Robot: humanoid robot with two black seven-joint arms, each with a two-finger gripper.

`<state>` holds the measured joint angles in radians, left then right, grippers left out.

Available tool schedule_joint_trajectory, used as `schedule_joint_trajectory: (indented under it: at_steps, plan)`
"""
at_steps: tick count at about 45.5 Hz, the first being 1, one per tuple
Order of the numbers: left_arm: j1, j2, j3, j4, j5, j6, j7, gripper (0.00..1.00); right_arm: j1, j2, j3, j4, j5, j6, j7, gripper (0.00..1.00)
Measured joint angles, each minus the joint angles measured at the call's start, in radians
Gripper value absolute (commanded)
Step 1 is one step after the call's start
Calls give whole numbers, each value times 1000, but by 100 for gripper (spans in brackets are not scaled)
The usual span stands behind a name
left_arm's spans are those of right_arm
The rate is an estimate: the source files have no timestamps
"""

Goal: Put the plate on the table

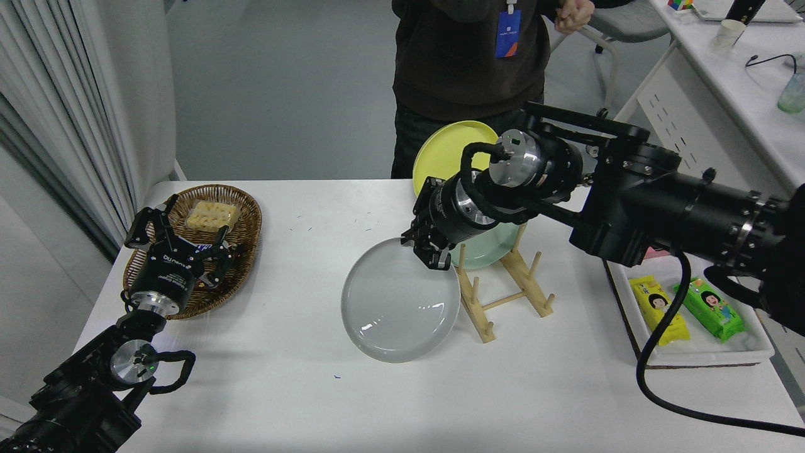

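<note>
— Left side?
— Left end effector [179, 242] parked over the basket [242, 217], fingers spread, empty.
— And the plate [400, 308]?
— Mid-worktop [302, 390], beside the wooden rack [503, 296] — right end effector [434, 251] clamped on its far rim.

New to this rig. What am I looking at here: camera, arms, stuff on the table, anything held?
One picture, taken from the robot's head, looking down over a white table. The two black arms are the robot's own. The left gripper is parked, open, over a wicker basket of snacks. The right gripper is shut on the rim of a pale grey plate, low over or on the table beside a wooden plate rack. The rack holds a mint-green plate and a yellow plate. A white tray at right holds snack packets. A person stands at the far side.
</note>
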<state>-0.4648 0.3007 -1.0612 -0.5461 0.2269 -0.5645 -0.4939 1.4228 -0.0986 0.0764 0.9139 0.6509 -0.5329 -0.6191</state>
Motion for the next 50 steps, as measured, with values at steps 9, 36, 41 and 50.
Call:
schedule_joint_trajectory:
  at_steps: [9, 36, 41, 50]
  plan:
    - [0, 0, 0, 0, 0, 0, 0, 98, -11, 60, 17, -72, 5, -1, 1, 0]
    - [0, 0, 0, 0, 0, 0, 0, 98, -64, 96, 20, -237, 55, -9, 3, 0]
    - [0, 0, 0, 0, 0, 0, 0, 98, -81, 97, 19, -244, 63, -9, 3, 0]
    - [0, 0, 0, 0, 0, 0, 0, 98, -119, 98, 18, -236, 81, -8, 5, 0]
